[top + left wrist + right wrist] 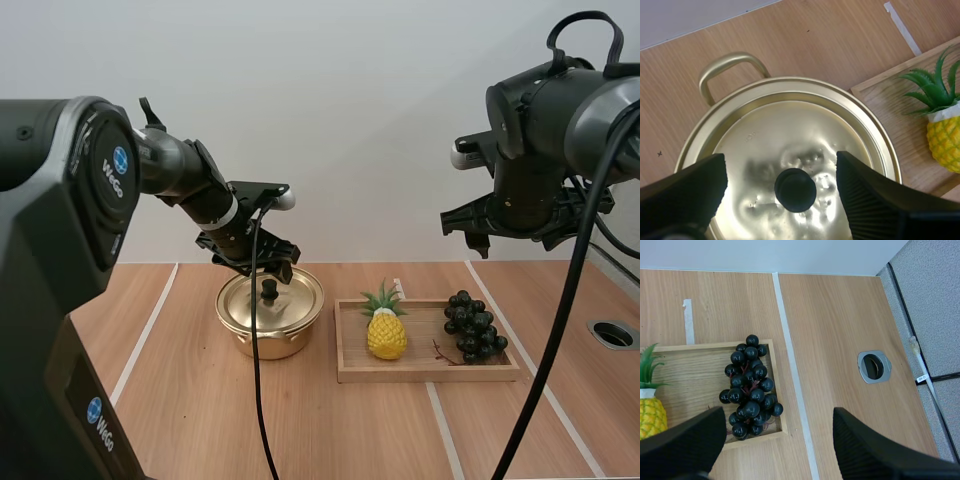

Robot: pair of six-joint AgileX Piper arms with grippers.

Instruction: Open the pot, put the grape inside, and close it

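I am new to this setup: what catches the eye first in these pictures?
The shiny gold pot, lid on, stands beside the wooden tray, the open left gripper just above its black knob. In the tray lie a yellow pineapple and, at the right end, dark grapes, with the open right gripper high above them.

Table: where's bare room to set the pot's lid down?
Bare table lies left of the pot and along the near edge in front of pot and wooden tray. Right of the tray is free up to the metal hole. Crowded: the tray, holding pineapple and grapes.
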